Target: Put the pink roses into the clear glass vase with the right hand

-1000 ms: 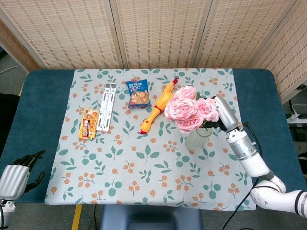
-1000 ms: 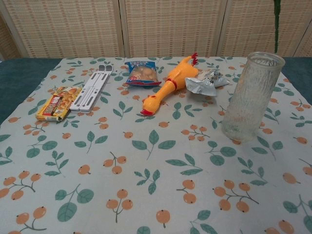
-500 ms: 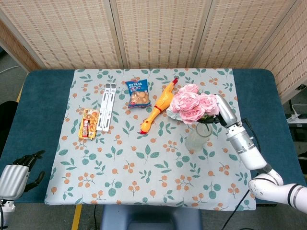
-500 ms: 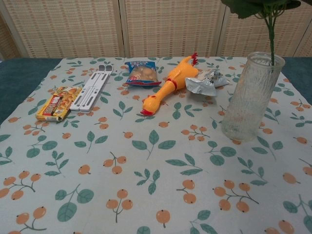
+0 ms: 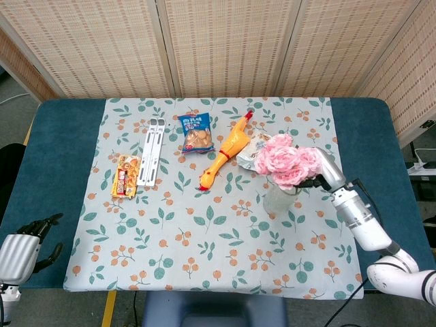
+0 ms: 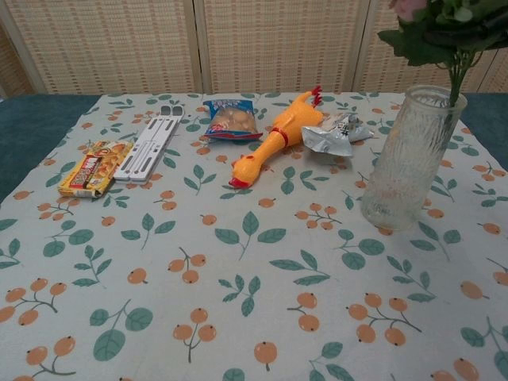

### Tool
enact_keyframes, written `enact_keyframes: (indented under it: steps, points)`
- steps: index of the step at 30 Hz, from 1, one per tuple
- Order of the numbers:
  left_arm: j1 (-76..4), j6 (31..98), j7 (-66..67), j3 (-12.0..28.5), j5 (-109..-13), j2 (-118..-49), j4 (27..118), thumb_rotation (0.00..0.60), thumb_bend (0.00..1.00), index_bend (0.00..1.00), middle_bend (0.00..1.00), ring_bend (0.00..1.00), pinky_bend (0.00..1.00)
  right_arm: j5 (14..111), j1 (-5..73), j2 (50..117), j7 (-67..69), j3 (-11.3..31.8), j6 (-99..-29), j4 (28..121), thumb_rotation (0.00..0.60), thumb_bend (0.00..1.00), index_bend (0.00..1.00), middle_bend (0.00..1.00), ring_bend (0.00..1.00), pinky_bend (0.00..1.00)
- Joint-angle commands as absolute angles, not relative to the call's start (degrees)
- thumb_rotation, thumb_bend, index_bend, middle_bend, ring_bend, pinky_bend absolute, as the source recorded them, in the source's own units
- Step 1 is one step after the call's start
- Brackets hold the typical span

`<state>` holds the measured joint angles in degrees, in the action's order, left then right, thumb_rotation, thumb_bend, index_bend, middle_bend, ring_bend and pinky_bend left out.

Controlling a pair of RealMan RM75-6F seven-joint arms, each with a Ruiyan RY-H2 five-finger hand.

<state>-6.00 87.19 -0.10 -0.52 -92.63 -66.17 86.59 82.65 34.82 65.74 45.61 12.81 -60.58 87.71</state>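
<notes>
rubber chicken [image 5: 225,154], snack bag [image 5: 196,133], candy box [image 5: 125,175]

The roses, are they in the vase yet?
Partly in: the roses sit over the vase, green stems entering its mouth, and the right hand seems to hold them.

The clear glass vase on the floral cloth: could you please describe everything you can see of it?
The clear glass vase is a tall, textured cylinder that widens slightly towards the top, with a round open mouth. It stands upright on the leaf-and-fruit printed tablecloth, near its right side. The green stems of the pink roses enter the mouth, with the blooms above the rim. The right hand is close beside the bouquet; its dark fingers are at the stems just below the blooms.
</notes>
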Motion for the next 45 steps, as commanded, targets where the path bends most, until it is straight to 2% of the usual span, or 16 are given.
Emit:
enact_keyframes:
  steps: [1,5,8,9,11,14,17,19,25,31,36,41,45]
  points:
    - [-6.0,87.0,0.1,-0.6,-92.6,-66.2,86.7,0.6,0.37,0.19,0.33,0.34,0.49,83.9,33.5,64.7,45.0,11.7,-62.0,87.3,0.6,0.1,0.12,1.0,0.88,1.0]
    - [-6.1,86.7,0.6,-0.7,-92.7,-66.2,86.9,0.6,0.37,0.19,0.33,0.34,0.49,83.5,32.8,63.8,43.7,11.2,-62.2,86.2,0.6,0.06,0.02,1.0,0.85,0.98]
    - [-6.2,86.6,1.0,-0.7,-92.7,-66.3,86.9,0.6,0.37,0.19,0.33,0.34,0.49,83.6,32.0,62.5,43.9,10.7,-62.3,86.4,0.6,0.06,0.0,0.99,0.78,0.96]
    - [-6.2,86.5,1.1,-0.7,-92.7,-66.3,87.0,0.6,0.37,0.19,0.33,0.34,0.49,84.1,31.7,61.8,43.9,10.3,-62.5,86.6,0.6,0.06,0.0,0.94,0.74,0.95]
    - [-6.2,86.5,1.1,-0.7,-92.5,-66.3,87.0,0.6,0.37,0.19,0.33,0.34,0.49,85.6,30.8,60.3,43.8,9.4,-63.6,86.9,0.6,0.06,0.0,0.87,0.72,0.94]
    - [-6.2,86.4,1.0,-0.6,-92.3,-66.4,86.9,0.6,0.37,0.19,0.33,0.34,0.49,87.4,29.3,58.2,43.7,8.2,-65.3,88.1,0.6,0.05,0.0,0.65,0.72,0.92]
    - [-6.3,86.3,1.1,-0.6,-92.4,-66.4,87.0,0.6,0.37,0.19,0.33,0.34,0.49,89.1,27.8,56.3,43.4,7.0,-67.1,89.2,0.6,0.05,0.0,0.48,0.64,0.89]
    - [-6.4,86.2,1.3,-0.7,-92.6,-66.5,86.9,0.6,0.37,0.19,0.33,0.34,0.49,89.6,26.9,55.7,42.8,6.6,-68.4,89.6,0.6,0.05,0.0,0.41,0.58,0.88]
    - [-6.5,85.8,1.6,-0.8,-92.7,-66.6,86.9,0.6,0.37,0.19,0.33,0.34,0.49,87.6,26.3,55.1,40.4,6.2,-67.2,89.6,0.6,0.05,0.0,0.35,0.51,0.88]
    - [-6.5,85.9,1.4,-0.8,-92.5,-66.6,86.9,0.6,0.37,0.19,0.33,0.34,0.49,84.8,25.1,56.4,36.8,7.2,-68.7,88.5,0.6,0.05,0.0,0.3,0.33,0.85]
    - [-6.6,85.9,1.4,-0.8,-92.6,-66.6,86.9,0.6,0.37,0.19,0.33,0.34,0.49,84.4,23.0,57.0,33.9,7.5,-72.3,88.8,0.6,0.05,0.0,0.25,0.16,0.76]
    - [-6.6,85.8,1.4,-0.8,-92.5,-66.7,86.9,0.6,0.37,0.19,0.33,0.35,0.49,86.9,16.5,58.6,24.2,5.5,-82.9,90.4,0.6,0.05,0.0,0.22,0.12,0.62]
    - [-6.6,85.6,0.9,-0.8,-92.3,-66.7,86.7,0.6,0.37,0.19,0.33,0.34,0.49,90.6,9.0,64.3,5.3,2.5,-94.8,88.1,0.6,0.05,0.06,0.22,0.16,0.58]
